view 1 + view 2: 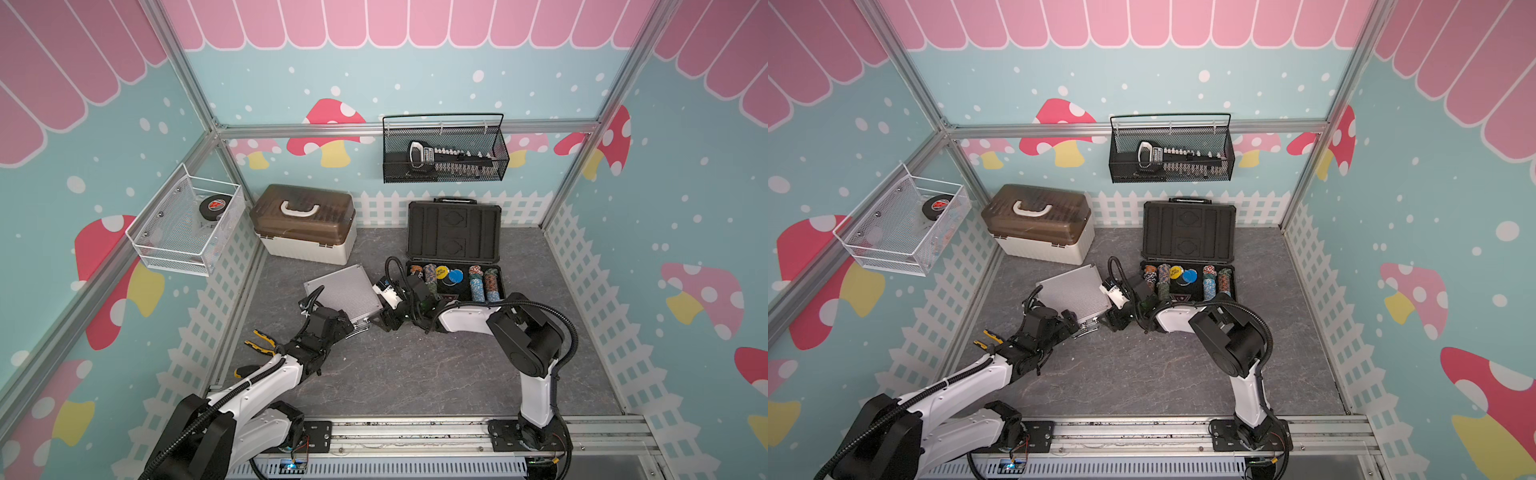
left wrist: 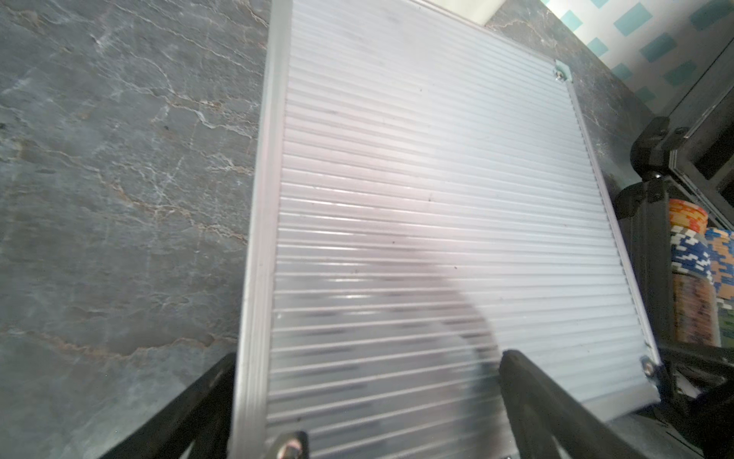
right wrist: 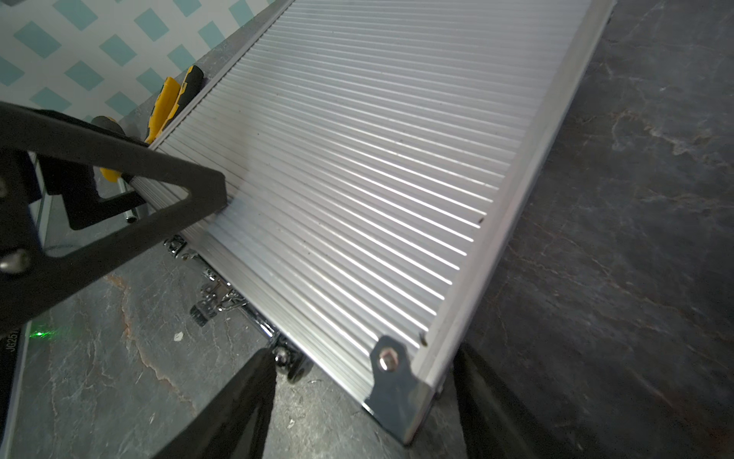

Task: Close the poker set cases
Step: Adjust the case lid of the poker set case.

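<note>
Silver case point(image 2: 417, 198) cut off; chips point(image 2: 695, 278) blurred

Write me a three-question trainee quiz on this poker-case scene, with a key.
1. True or false: the larger dark-grey ribbed poker case with black corners has its lid raised.
2. What lies in the white wire-mesh wall basket? A) a black round puck B) a red apple C) a glass bottle
3. Which case do the left gripper and the right gripper both reach over?
Key: 1 true; 2 A; 3 the small silver ribbed aluminium case.
</note>
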